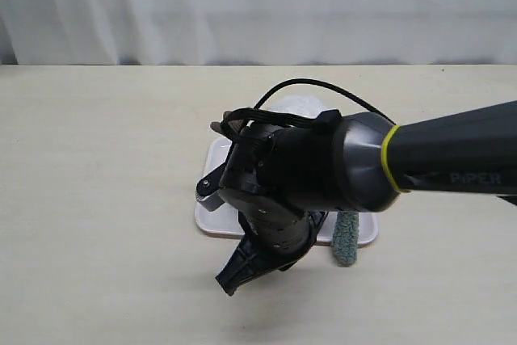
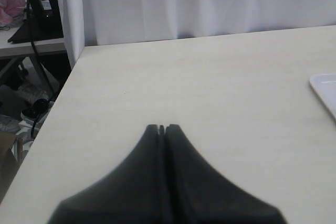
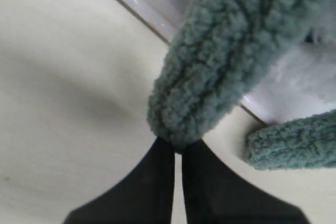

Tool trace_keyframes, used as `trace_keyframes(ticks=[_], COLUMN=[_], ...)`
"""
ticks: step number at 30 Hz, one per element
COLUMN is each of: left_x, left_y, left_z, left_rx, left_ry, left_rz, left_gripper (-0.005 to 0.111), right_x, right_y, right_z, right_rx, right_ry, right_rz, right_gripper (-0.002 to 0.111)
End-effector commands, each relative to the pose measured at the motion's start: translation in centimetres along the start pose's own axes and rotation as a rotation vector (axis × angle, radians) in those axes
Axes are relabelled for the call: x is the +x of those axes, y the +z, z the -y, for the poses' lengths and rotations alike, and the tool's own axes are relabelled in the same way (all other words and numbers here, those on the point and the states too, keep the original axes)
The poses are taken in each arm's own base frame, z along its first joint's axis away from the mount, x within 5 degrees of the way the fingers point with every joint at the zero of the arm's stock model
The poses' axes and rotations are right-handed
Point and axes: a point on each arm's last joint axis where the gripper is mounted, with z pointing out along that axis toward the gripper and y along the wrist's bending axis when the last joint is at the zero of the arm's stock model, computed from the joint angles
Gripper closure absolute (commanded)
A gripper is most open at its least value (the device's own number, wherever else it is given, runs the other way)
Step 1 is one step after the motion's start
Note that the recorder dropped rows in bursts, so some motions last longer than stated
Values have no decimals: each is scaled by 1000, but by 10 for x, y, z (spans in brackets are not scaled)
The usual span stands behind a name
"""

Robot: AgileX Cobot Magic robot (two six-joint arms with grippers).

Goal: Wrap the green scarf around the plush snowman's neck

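Where the pale, smooth table (image 1: 97,199) bears a glossy white rounded tray (image 1: 363,230), the right gripper (image 3: 178,148) pinches one rounded end of the nubby grey-green scarf (image 3: 231,51) at the tray's edge; the left gripper (image 2: 162,128) hovers closed, empty, over bare table.

Pale beige table (image 1: 97,199), wide from left to right, plain and matte. Resting flat on it around the middle, a white tray (image 1: 216,151) with rounded corners. Hanging over the tray's near right edge and touching the tabletop just beside it, one rounded end of a green scarf (image 1: 346,241).
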Motion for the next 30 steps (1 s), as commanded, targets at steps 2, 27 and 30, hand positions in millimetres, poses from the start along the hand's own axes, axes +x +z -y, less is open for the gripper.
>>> trace_keyframes(ticks=[2,27,30], left_x=[0,0,0], left_y=[0,0,0], left_z=[0,0,0], left_rx=[-5,-5,-5], left_ry=[1,1,1], left_rz=[11,11,11], left_gripper=[107,107,107], right_x=[3,9,10], right_y=[8,10,-7], right_z=[6,12,12], right_rx=[106,186,111], right_ry=[-59,-171,-187], right_rz=[-47,-166,-186], right_gripper=[104,66,54])
